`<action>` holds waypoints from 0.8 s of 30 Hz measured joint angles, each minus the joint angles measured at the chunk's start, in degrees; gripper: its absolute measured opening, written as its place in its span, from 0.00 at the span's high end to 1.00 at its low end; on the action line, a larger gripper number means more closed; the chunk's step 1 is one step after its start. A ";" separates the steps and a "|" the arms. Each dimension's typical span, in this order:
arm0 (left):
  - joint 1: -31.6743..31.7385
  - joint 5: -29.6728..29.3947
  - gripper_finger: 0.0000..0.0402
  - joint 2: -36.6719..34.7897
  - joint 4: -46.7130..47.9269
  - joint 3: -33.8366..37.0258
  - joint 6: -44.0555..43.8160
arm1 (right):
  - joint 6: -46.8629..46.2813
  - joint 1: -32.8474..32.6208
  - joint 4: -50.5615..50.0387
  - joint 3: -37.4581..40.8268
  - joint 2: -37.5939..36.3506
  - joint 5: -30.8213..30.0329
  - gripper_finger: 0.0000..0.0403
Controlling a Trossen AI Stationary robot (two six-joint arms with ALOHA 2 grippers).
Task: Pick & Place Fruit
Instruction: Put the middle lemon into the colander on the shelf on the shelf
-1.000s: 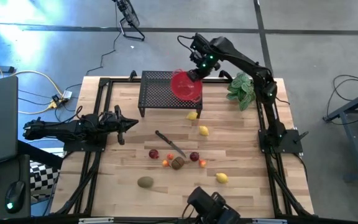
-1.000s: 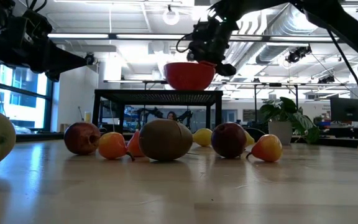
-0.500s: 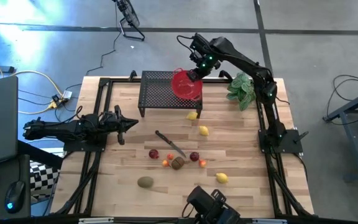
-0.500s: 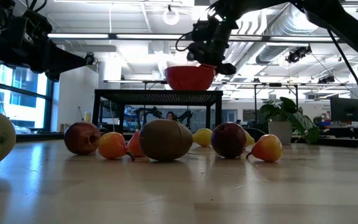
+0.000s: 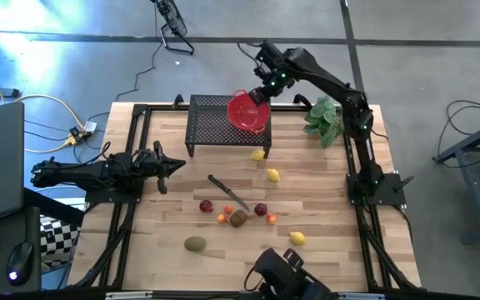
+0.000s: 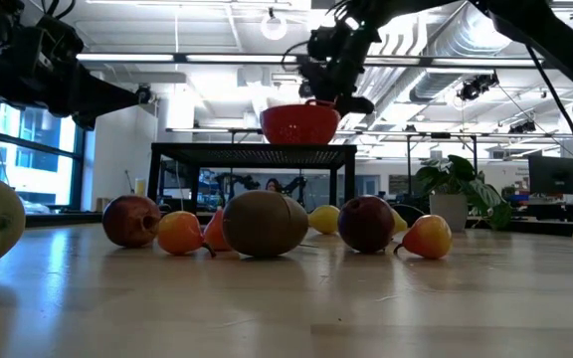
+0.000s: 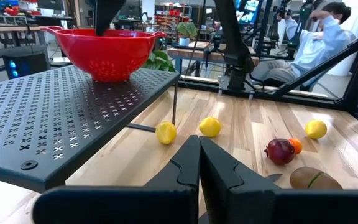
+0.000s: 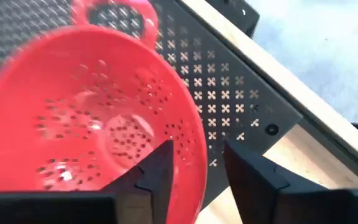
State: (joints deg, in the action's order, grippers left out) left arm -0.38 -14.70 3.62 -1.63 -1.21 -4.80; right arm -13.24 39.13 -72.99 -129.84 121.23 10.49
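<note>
Red colander sits on the black rack; right gripper is above it, fingers apart straddling the rim, not clamped. Left gripper parked at the table's left side, fingers pressed together, empty. Fruit scattered on the table in front of the rack.

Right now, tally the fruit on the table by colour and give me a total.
Yellow lemons: 3
Dark red fruits: 2
Small orange fruits: 3
Brown kiwi: 1
Yellow-green oval fruit: 1
Total: 10
</note>
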 joint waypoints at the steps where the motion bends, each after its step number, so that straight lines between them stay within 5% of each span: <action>1: 0.01 0.00 1.00 0.00 0.00 0.00 0.00 | -0.01 0.01 1.00 -0.07 -0.66 -0.06 0.65; 15: 0.02 0.02 1.00 0.02 0.02 0.00 0.00 | 6.14 0.60 2.60 -0.11 -12.05 -0.12 0.64; 24: 0.00 0.02 1.00 0.00 0.02 0.00 0.00 | 7.50 -0.19 -0.30 0.79 -12.83 -6.11 0.66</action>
State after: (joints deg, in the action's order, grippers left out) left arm -0.38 -14.68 3.62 -1.61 -1.21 -4.80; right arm -5.73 38.94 -73.29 -129.05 108.40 4.38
